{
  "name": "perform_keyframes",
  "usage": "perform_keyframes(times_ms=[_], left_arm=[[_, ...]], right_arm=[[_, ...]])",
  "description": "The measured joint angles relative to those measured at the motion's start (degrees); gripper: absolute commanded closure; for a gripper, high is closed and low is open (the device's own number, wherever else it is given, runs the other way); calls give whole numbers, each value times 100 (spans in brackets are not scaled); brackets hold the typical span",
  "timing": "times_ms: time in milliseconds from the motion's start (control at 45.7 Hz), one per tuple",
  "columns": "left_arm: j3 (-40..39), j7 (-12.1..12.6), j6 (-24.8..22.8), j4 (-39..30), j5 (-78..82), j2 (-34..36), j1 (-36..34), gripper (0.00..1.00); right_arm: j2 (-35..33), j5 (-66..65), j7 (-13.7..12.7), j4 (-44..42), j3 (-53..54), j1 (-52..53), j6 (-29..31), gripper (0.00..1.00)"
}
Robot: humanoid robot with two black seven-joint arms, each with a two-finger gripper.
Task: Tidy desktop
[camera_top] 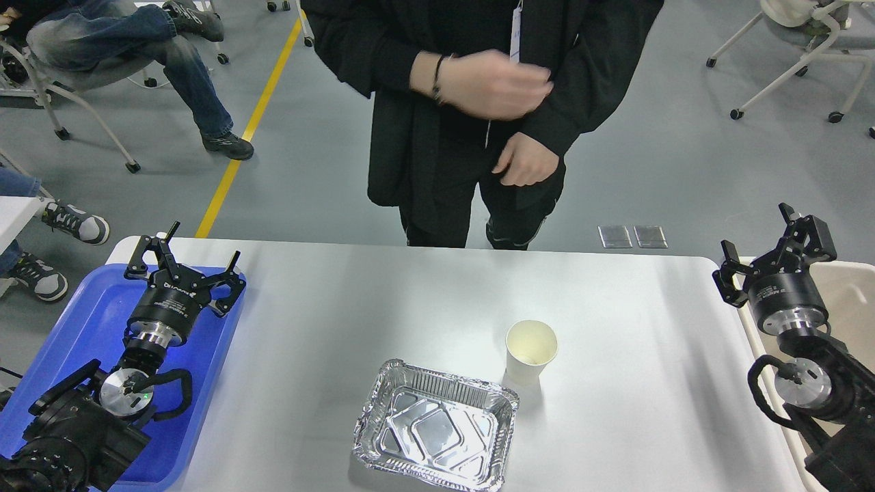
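The white desktop [383, 307] spans the middle of the head view. On it, near the front, lies an empty foil tray [436, 425]. Just behind its right corner stands an empty paper cup [530, 350], upright. My left gripper [198, 251] hovers over the blue tray [82, 321] at the left edge, fingers spread open and holding nothing. My right gripper [759, 239] is raised over the beige tub [851, 294] at the right edge, open and empty too. Both are far from the cup and the foil tray.
A person in black [472, 116] stands right behind the desktop's far edge, hands at waist height. Seated people and chair legs [89, 109] are at the back left. Wheeled chairs [793, 61] stand at the back right.
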Motion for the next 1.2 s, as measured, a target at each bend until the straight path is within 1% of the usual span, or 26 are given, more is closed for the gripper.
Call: perform_keyframes(times_ms=[1204], left_arm=[[0, -1, 0, 0, 0, 0, 0, 0]], right_arm=[[-12, 0, 0, -23, -6, 21, 4, 0]])
